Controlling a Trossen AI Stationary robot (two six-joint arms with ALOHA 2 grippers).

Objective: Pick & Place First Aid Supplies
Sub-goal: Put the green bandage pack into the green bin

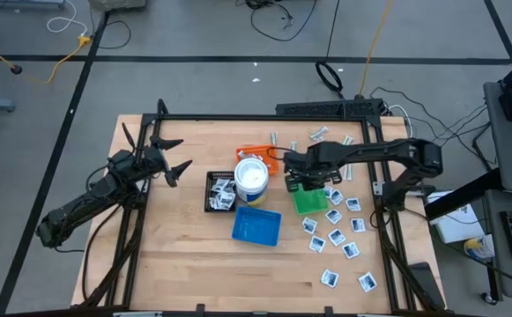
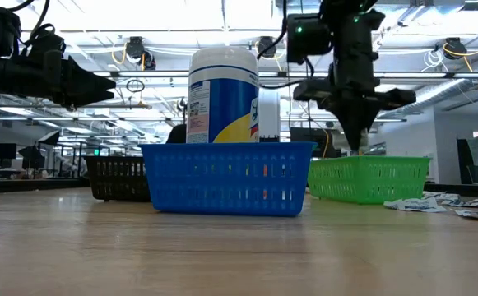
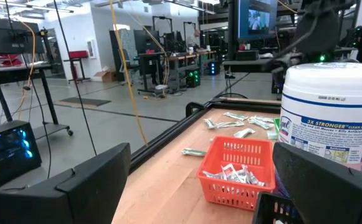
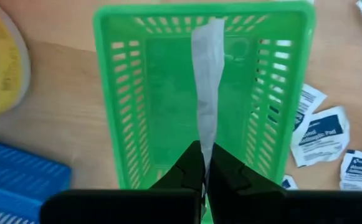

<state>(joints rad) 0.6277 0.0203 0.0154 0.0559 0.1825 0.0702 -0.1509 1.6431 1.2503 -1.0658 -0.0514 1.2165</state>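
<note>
- The right gripper (image 4: 205, 163) has its jaws pinched together on one end of a narrow pale grey-white wrapped strip (image 4: 207, 81); the rest of the strip hangs free over the inside of the green plastic lattice tray (image 4: 119, 93).
- In the high view the right gripper (image 1: 298, 183) hangs above that green tray (image 1: 309, 202), right of centre on the wooden counter (image 1: 185, 264).
- Flat white square packets with dark-blue print (image 1: 336, 236) lie scattered on the counter just right of and nearer than the green tray.
- More pale wrapped strips (image 1: 319, 135) lie at the far edge of the counter.
- A white round tub with a blue band (image 1: 252, 180) stands left of the green tray, with an orange tray (image 3: 235, 171) holding packets beyond it, a black tray (image 1: 219, 191) on its left and a blue tray (image 1: 256, 226) nearer.
- The left gripper (image 1: 174, 156) hovers over the counter's left side, jaws spread wide and holding nothing.
</note>
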